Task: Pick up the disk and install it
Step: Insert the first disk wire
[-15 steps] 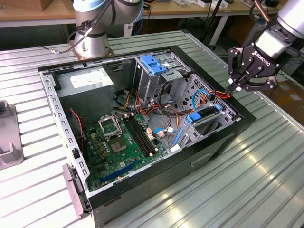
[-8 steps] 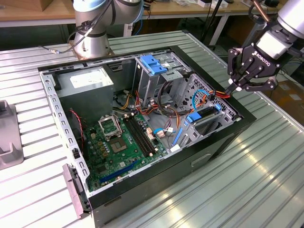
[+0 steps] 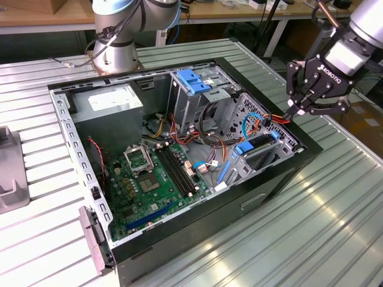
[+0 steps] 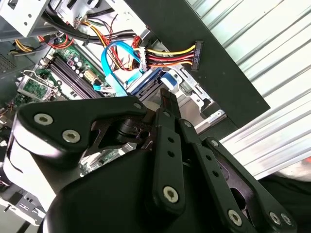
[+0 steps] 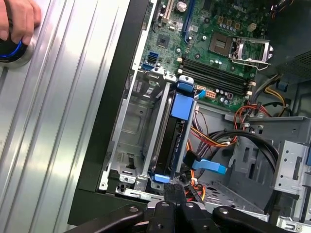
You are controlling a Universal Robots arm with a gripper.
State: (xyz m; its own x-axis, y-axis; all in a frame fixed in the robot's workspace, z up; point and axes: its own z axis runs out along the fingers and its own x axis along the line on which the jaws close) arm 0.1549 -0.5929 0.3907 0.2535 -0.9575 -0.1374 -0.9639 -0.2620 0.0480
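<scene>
Disk [image 5: 176, 141] sat edge-up in the drive cage [image 5: 138, 131] at the case's right end, blue rails seated; gripper [image 3: 297, 108], fingers closed and empty, hovered just above.

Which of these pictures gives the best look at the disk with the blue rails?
The first wrist view: the disk sits edge-on in its bay, seen along its whole length with blue at both ends. The exterior view shows it small, at the case's right end. The second wrist view shows blue parts behind the hand.
</scene>
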